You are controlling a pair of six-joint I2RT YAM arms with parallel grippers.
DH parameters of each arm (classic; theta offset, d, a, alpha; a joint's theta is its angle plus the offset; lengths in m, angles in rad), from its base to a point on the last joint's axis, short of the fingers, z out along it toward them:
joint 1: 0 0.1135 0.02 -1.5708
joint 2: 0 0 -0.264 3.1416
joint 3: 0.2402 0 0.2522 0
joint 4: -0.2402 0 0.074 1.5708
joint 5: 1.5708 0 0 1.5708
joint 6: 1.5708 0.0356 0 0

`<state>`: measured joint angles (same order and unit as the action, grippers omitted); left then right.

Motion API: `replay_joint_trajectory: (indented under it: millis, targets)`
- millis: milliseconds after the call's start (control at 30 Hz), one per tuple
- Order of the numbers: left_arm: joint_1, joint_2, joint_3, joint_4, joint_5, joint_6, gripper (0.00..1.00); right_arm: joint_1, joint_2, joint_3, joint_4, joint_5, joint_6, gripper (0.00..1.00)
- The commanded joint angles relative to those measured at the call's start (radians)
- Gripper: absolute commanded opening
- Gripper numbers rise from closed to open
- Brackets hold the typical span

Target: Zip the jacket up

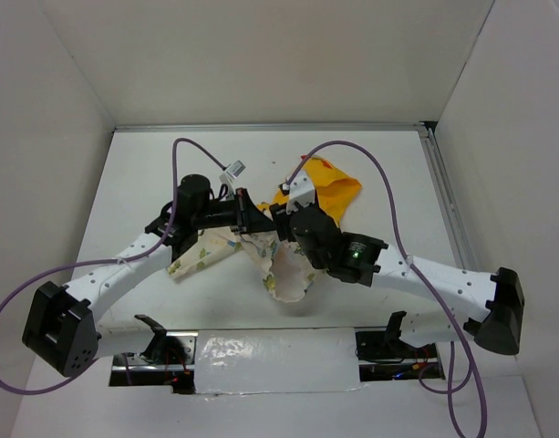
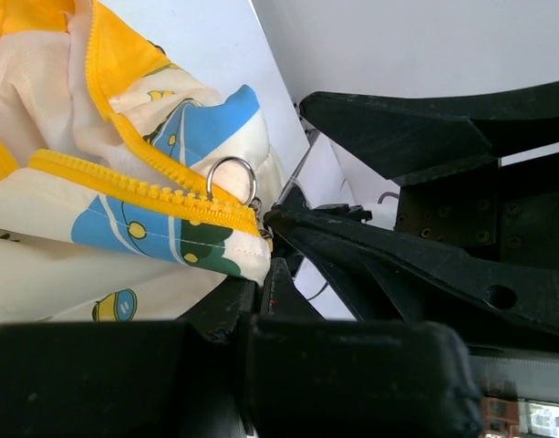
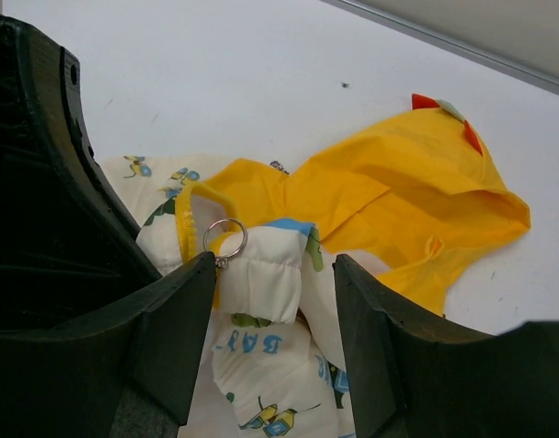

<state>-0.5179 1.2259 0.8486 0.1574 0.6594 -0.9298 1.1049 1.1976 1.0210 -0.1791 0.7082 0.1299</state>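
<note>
Straddling a puffy cream fold of the jacket (image 3: 261, 283), the right gripper (image 3: 274, 269) has its blunt black fingers spread, with a thin metal ring pull (image 3: 226, 239) just beside one tip. The left gripper (image 2: 265, 274) is pressed together on the hem corner below the toothed yellow zipper (image 2: 142, 192). Beyond the right fingers, the smooth orange-yellow hood (image 3: 416, 192) lies rumpled on the white table (image 3: 215, 82).

We count one jacket (image 1: 293, 274), one metal ring (image 3: 225, 239) just beside the right gripper (image 3: 272, 265), two grippers counting the left gripper (image 1: 248, 219), and two purple cables (image 1: 388, 205).
</note>
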Motion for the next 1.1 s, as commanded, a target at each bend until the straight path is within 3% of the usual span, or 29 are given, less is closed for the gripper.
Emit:
replay_joint_trajectory:
  millis: [0, 67, 167, 200, 400, 833, 1067]
  targets:
    - [-0.005, -0.005, 0.014, 0.053, 0.035, 0.063, 0.00, -0.005, 0.019, 0.024, 0.015, -0.072, -0.026, 0.62]
    - [-0.004, -0.003, 0.007, 0.066, 0.043, 0.127, 0.00, -0.008, -0.016, 0.016, 0.012, -0.059, 0.028, 0.58]
    - [-0.004, 0.015, -0.028, 0.115, 0.087, 0.238, 0.00, -0.042, -0.134, -0.039, 0.049, -0.189, 0.115, 0.53]
    - [-0.004, 0.026, -0.066, 0.143, 0.126, 0.281, 0.00, -0.069, -0.192, -0.080, 0.064, -0.307, 0.132, 0.53]
    - [-0.005, 0.055, -0.180, 0.368, 0.204, 0.348, 0.00, -0.187, -0.306, -0.148, 0.056, -0.522, 0.299, 0.52]
    - [-0.027, -0.037, -0.267, 0.426, 0.194, 0.448, 0.00, -0.373, -0.184, -0.208, 0.173, -1.082, 0.432, 0.51]
    - [-0.031, -0.052, -0.260, 0.406, 0.172, 0.479, 0.00, -0.387, -0.136, -0.205, 0.159, -1.081, 0.442, 0.56]
